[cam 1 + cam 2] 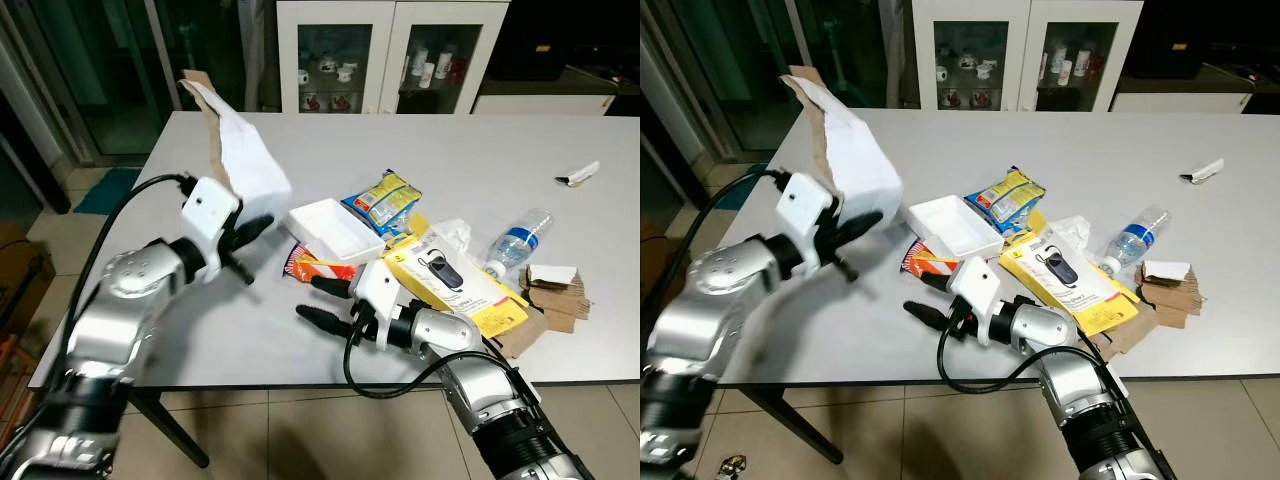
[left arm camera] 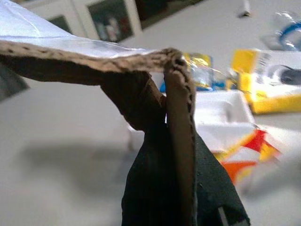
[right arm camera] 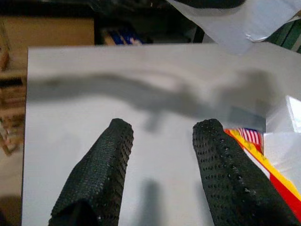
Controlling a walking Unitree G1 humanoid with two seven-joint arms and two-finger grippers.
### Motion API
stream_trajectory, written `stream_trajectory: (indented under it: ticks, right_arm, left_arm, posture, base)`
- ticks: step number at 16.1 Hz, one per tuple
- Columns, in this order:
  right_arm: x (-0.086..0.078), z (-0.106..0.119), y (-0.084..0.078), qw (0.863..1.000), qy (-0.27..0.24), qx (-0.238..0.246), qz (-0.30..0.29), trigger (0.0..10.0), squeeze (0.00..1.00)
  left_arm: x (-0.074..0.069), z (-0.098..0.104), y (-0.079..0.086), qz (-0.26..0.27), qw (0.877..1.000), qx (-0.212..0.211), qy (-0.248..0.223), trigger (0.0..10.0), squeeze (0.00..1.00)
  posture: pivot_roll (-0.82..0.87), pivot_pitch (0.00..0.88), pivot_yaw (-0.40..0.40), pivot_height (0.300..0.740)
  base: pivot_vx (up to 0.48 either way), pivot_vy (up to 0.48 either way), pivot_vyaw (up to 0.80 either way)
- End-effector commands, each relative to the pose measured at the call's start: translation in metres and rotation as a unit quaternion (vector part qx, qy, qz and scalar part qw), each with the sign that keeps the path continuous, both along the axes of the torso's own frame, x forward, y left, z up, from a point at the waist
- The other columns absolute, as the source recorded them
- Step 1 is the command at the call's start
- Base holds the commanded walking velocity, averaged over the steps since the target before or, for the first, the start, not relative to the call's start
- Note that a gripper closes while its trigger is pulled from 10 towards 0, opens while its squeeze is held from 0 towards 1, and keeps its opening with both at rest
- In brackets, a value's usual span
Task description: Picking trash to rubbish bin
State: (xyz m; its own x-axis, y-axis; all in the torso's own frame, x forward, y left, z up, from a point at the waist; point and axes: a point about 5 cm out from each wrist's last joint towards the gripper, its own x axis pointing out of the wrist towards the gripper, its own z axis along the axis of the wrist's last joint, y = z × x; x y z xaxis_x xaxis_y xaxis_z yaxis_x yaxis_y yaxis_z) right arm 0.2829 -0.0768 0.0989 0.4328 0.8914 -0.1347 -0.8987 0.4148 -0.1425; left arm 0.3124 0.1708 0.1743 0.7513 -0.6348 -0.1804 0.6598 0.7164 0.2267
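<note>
Hovering low at centre, the right end effector (image 1: 322,300) gapes empty beside the red wrapper (image 1: 318,266). Left of centre, the left end effector (image 1: 243,243) pinches cardboard (image 1: 232,140) aloft; that thin-edge grip could slip. White desk (image 1: 480,160); cabinet (image 1: 390,55) at top.

Bare table (image 1: 200,340) is left open in front of the white tray (image 1: 335,230) toward the near edge, where the right gripper (image 1: 322,300) hovers with fingers parted. Right of the tray, passage is blocked by a snack bag (image 1: 382,200), yellow package (image 1: 455,280), bottle (image 1: 518,240) and cardboard scraps (image 1: 555,295). Left of the tray, room is taken by the raised cardboard (image 1: 240,150) clamped in the left gripper (image 1: 245,235).
</note>
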Motion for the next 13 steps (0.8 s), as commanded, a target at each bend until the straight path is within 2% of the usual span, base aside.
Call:
stream_trajectory:
  ticks: [1,4,7,10,12,13]
  right_arm:
    - [0.001,0.002,0.003,1.0,-0.016,-0.014,0.005,10.0,0.0]
    - [0.0,0.003,0.003,0.997,-0.06,-0.056,0.01,10.0,0.0]
    - [0.004,0.001,0.002,0.991,-0.099,-0.091,-0.009,10.0,0.0]
    - [0.02,-0.002,-0.003,0.973,-0.161,-0.138,-0.09,10.0,0.0]
    - [0.023,-0.004,-0.005,0.972,-0.155,-0.14,-0.111,10.0,0.0]
    - [0.022,-0.007,-0.005,0.972,-0.153,-0.142,-0.111,10.0,0.13]
  left_arm:
    - [-0.004,0.001,-0.006,-0.027,1.0,0.001,0.01,10.0,0.0]
    - [-0.009,-0.002,-0.009,-0.045,0.999,0.002,0.03,10.0,0.0]
    - [-0.012,-0.003,-0.013,-0.054,0.998,0.0,0.037,10.0,0.0]
    - [-0.014,-0.003,-0.02,-0.068,0.997,-0.001,0.043,10.0,0.0]
    - [-0.015,-0.003,-0.02,-0.069,0.997,-0.001,0.044,10.0,0.0]
    - [-0.015,-0.002,-0.021,-0.07,0.997,0.0,0.043,10.0,0.0]
  posture:
    - [0.08,0.013,-0.03,0.74]
    - [0.08,0.013,-0.032,0.74]
    - [0.08,0.014,-0.034,0.74]
    - [0.08,0.014,-0.034,0.74]
    - [0.09,0.015,-0.035,0.74]
    - [0.09,0.014,-0.035,0.74]
  base:
    - [0.0,0.0,0.0]
    - [0.0,0.0,0.0]
    - [0.0,0.0,0.0]
    - [0.0,0.0,0.0]
    - [0.0,0.0,0.0]
    - [0.0,0.0,0.0]
